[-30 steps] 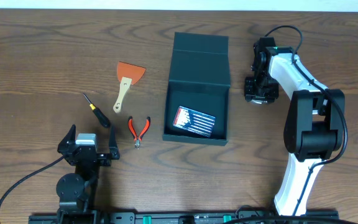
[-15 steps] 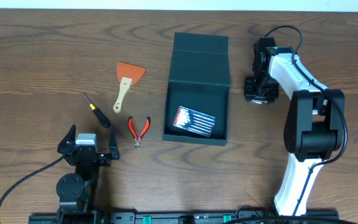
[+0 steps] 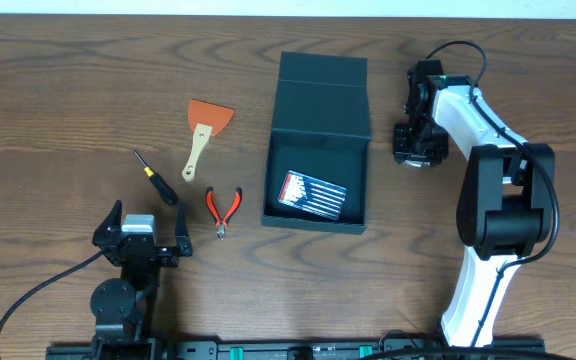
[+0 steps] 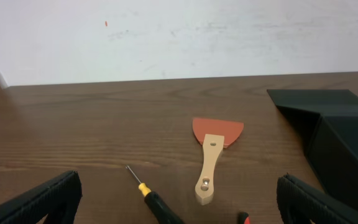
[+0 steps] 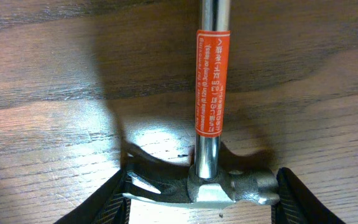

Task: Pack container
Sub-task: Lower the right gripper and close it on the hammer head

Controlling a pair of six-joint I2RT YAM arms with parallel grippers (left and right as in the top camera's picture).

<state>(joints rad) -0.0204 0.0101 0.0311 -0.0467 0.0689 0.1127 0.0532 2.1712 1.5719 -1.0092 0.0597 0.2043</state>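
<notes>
The container (image 3: 318, 135), a dark teal box, stands open at the table's middle with its flap lid laid back. A flat pack with red and white print (image 3: 313, 194) lies inside. The box's corner shows in the left wrist view (image 4: 347, 140). My right gripper (image 3: 414, 150) is right of the box. In the right wrist view its fingers (image 5: 201, 199) press against both ends of a steel hammer head (image 5: 229, 186), which lies on the wood. The shaft has an orange label. My left gripper (image 3: 140, 238) is open and empty near the front left (image 4: 178, 204).
Left of the box lie an orange scraper with a wooden handle (image 3: 204, 130) (image 4: 213, 155), a black-handled screwdriver (image 3: 156, 178) (image 4: 151, 198) and red pliers (image 3: 222, 208). A white wall runs behind the table's far edge.
</notes>
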